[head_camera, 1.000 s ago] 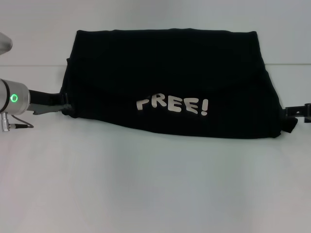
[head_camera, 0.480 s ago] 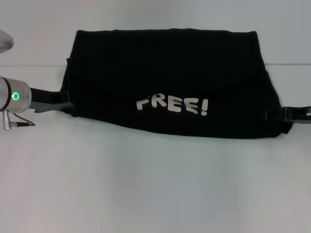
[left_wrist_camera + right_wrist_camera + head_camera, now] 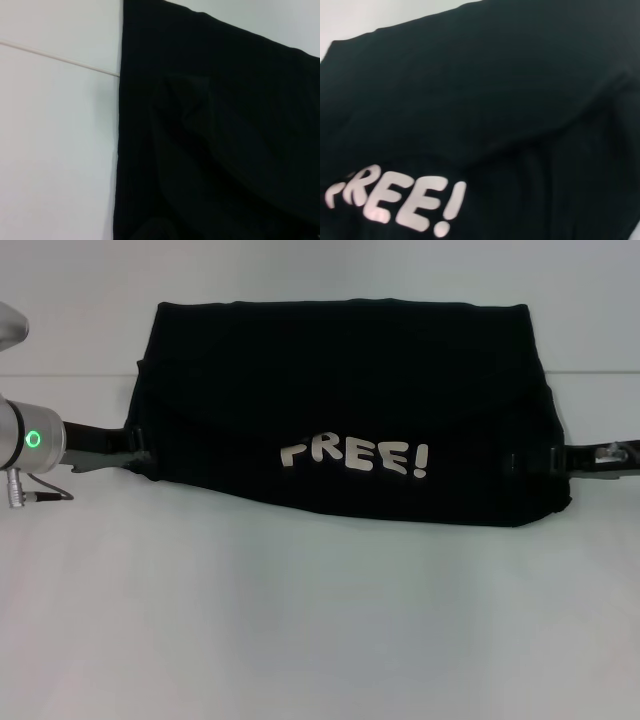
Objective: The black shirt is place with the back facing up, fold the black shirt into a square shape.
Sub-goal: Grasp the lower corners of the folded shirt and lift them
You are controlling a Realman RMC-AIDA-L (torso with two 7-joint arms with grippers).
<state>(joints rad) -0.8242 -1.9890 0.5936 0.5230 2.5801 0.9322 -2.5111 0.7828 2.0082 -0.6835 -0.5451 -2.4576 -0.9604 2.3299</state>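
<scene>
The black shirt (image 3: 340, 410) lies folded across the upper centre of the white tabletop (image 3: 320, 630), "FREE!" lettering up. The left gripper (image 3: 138, 448) grasps its left edge in its jaws; the right gripper (image 3: 530, 460) is open at the right edge, drawn inward over the cloth.

Head cam high, looks down; both wrist cams close, share black shirt (image 3: 340, 390).

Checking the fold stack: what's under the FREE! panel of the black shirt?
The FREE! lettering sits on the top layer of the black shirt. The white table shows beyond the shirt's edges. How many layers lie beneath is covered.
</scene>
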